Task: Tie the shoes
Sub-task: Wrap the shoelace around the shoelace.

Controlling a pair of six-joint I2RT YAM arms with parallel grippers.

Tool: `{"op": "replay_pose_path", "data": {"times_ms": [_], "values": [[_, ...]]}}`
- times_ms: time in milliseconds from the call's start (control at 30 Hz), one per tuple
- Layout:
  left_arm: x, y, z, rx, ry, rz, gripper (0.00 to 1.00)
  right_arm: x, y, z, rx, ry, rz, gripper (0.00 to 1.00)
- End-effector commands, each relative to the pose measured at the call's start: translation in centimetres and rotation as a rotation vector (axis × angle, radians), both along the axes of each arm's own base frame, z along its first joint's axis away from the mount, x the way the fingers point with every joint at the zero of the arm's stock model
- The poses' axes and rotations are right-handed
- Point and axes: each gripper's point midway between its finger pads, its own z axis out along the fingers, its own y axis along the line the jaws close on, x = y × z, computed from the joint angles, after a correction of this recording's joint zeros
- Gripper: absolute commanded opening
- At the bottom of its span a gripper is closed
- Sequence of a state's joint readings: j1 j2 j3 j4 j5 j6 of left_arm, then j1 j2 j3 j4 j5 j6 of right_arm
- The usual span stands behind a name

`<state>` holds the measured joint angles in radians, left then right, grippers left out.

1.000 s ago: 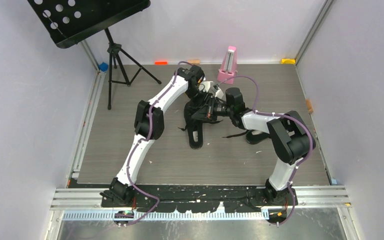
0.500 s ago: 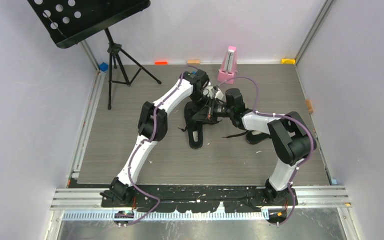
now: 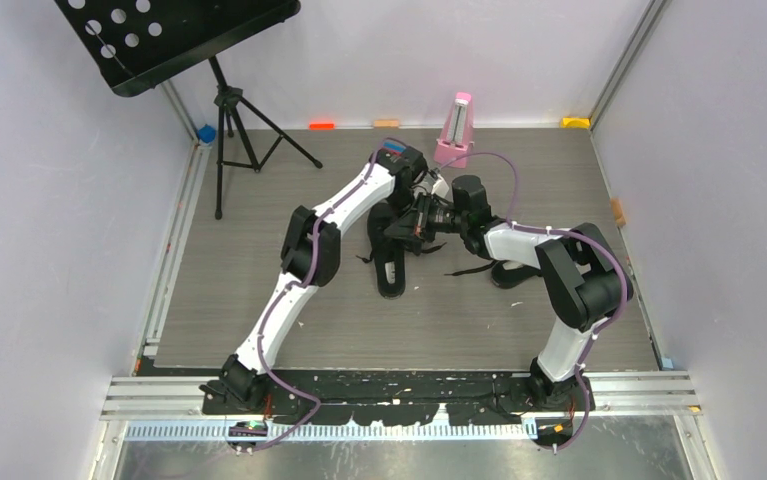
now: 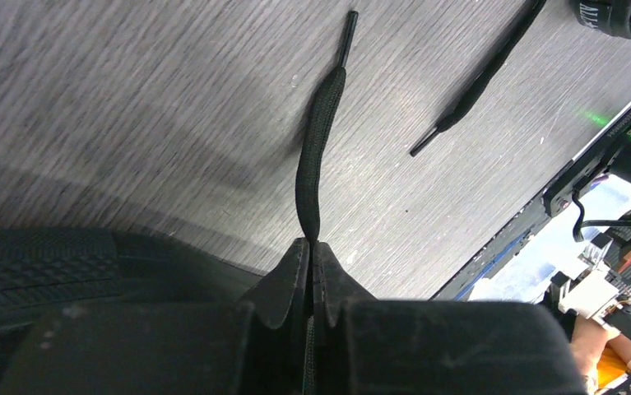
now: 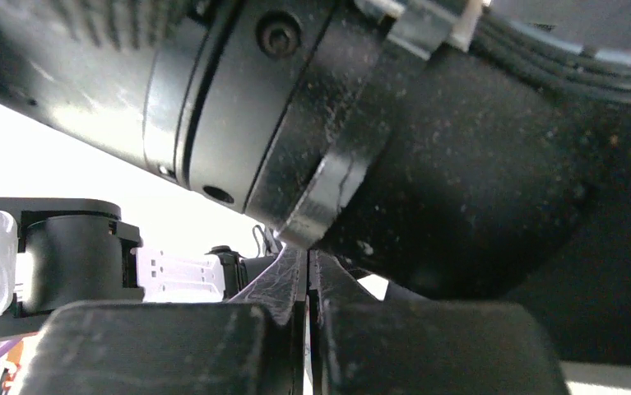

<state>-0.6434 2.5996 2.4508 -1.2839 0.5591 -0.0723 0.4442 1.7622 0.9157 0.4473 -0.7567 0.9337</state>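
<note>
**Change noted.** Over the last second the left tool has gone from partly open to pinched shut, and its arm has swung in closer to the pink metronome. It now grips a black lace, which leaves the fingertips and runs flat over the worktop to its free tip. The right tool is unaltered. Its fingers are pressed together with nothing visible between them (a lace hidden behind them cannot be ruled out).

**Meaning for the task.** In my judgement one lace end is now secured, so a pull or a crossing can begin. No knot or bow is visible, and the tying looks to be at an early stage.

**Position.** One shoe lies on the near side of the metronome, directly below the two tools. The second shoe lies on the same near side but off to the metronome's right, half hidden by the right forearm.

**Views compared.** Only the left wrist camera proves the grip. It also shows a second lace end lying loose, apart from the held one. The overhead view gives both shoes but loses the fingertips in black clutter. The right wrist camera is largely blocked by the left arm's wrist housing, which shows how closely the arms are crowded.
</note>
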Motion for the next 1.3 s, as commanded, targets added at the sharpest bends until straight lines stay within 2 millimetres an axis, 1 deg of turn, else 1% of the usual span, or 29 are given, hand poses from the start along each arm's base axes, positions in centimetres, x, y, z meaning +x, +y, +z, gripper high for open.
{"op": "replay_pose_path", "data": {"times_ms": [0,133,300,333,367,500,533,667,767,833,867,967,1033,1100,1200,1267], "values": [[1.1,0.0,1.8,-0.044,-0.023,0.032,0.00,0.5,0.3,2.8,0.033,-0.101,0.003,0.00],[3.0,0.5,4.3,-0.102,-0.064,0.090,0.00,0.4,0.2,2.8,0.029,-0.101,0.003,0.00],[6.1,2.1,7.0,-0.165,-0.120,0.220,0.00,0.4,0.2,2.7,0.025,-0.102,0.001,0.00],[6.7,2.6,7.4,-0.177,-0.130,0.250,0.00,0.4,0.2,2.7,0.024,-0.104,0.002,0.00],[7.4,3.1,8.5,-0.197,-0.152,0.281,0.00,0.3,0.2,2.7,0.024,-0.102,0.003,0.00],[9.0,5.5,10.3,-0.228,-0.198,0.384,0.00,0.3,0.0,2.6,0.011,-0.105,-0.003,0.00],[9.2,6.4,10.2,-0.221,-0.205,0.411,0.00,0.4,0.0,2.5,0.009,-0.104,-0.005,0.00],[9.7,9.0,11.1,-0.211,-0.252,0.498,0.00,0.5,0.0,2.3,0.002,-0.101,-0.016,0.00],[9.7,10.9,11.1,-0.194,-0.276,0.582,0.00,0.8,-0.1,2.3,0.000,-0.102,-0.024,0.00],[9.3,12.0,10.7,-0.183,-0.279,0.622,0.00,0.9,-0.1,2.3,-0.001,-0.103,-0.028,0.00],[9.0,12.5,10.9,-0.182,-0.290,0.636,0.00,0.9,-0.1,2.4,-0.001,-0.103,-0.029,0.00],[8.2,13.7,10.0,-0.148,-0.297,0.663,0.00,1.1,0.0,2.6,0.000,-0.109,-0.029,0.00],[7.5,14.4,8.9,-0.118,-0.282,0.670,0.00,1.1,0.0,2.8,0.001,-0.113,-0.027,0.00],[6.9,14.8,8.0,-0.103,-0.260,0.674,0.00,1.1,0.0,2.8,0.001,-0.113,-0.025,0.00],[6.3,14.9,7.2,-0.099,-0.233,0.670,0.00,1.1,0.0,2.7,-0.001,-0.109,-0.024,0.00],[6.1,14.9,7.2,-0.107,-0.232,0.673,0.00,1.3,0.0,2.6,-0.004,-0.105,-0.026,0.00]]}}
